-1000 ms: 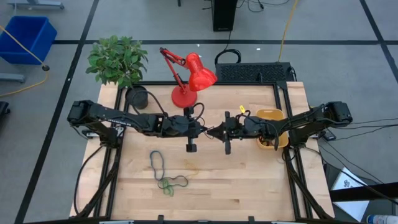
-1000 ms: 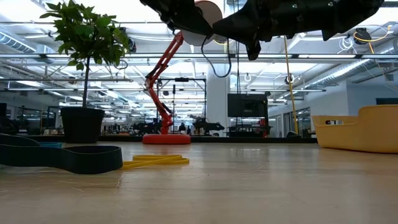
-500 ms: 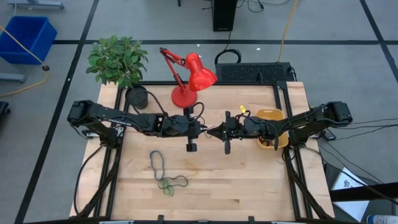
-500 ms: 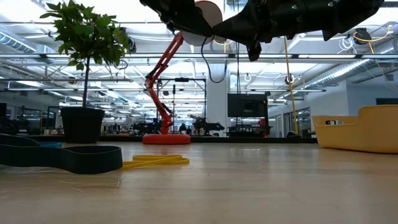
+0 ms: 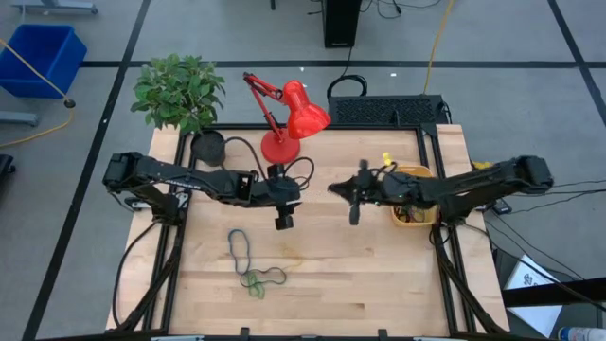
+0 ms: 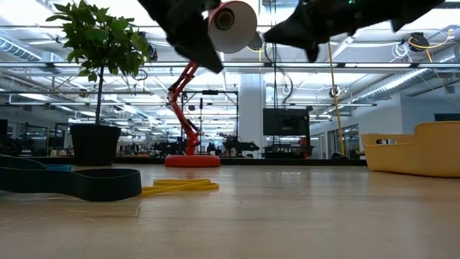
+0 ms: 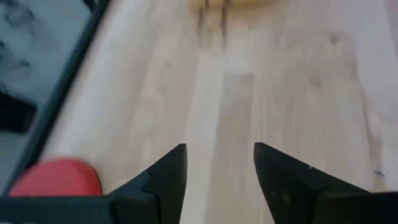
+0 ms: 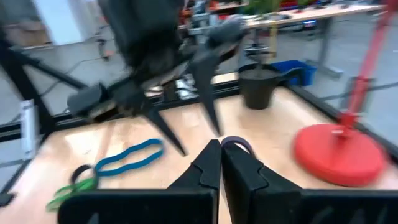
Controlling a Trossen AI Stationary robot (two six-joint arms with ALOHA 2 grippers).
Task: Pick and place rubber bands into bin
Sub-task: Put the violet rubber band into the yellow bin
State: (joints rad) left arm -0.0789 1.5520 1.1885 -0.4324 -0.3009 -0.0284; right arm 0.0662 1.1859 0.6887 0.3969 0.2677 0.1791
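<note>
My right gripper [image 8: 221, 152] is shut on a dark rubber band and hangs above the table's middle [image 5: 333, 189], pointing at the left arm. My left gripper [image 7: 219, 155] is open with nothing between its fingers, and stands a little to the left of it [image 5: 299, 193]. A blue rubber band [image 5: 239, 246] and a tangle of green and dark rubber bands [image 5: 261, 279] lie flat on the wood, nearer the front. The yellow-orange bin [image 5: 417, 176] stands at the table's right, partly under the right arm. My right gripper pinches the dark rubber band between its two fingers. A small loop of it [image 8: 239, 144] sticks out past the fingertips. The fingers lie about level and point toward the table's left. The band is lifted clear of the table.
A red desk lamp [image 5: 284, 118] and a black plant pot [image 5: 206, 147] stand along the far edge, behind the left arm. In the low view a black band [image 6: 79, 183] and a yellow band [image 6: 180, 187] lie on the table. Bare wood lies between the grippers and the front edge.
The two grippers stood tip to tip over the table's middle and have drawn apart. My left gripper has gone back toward the table's left. My right gripper has gone toward the bin on the right.
</note>
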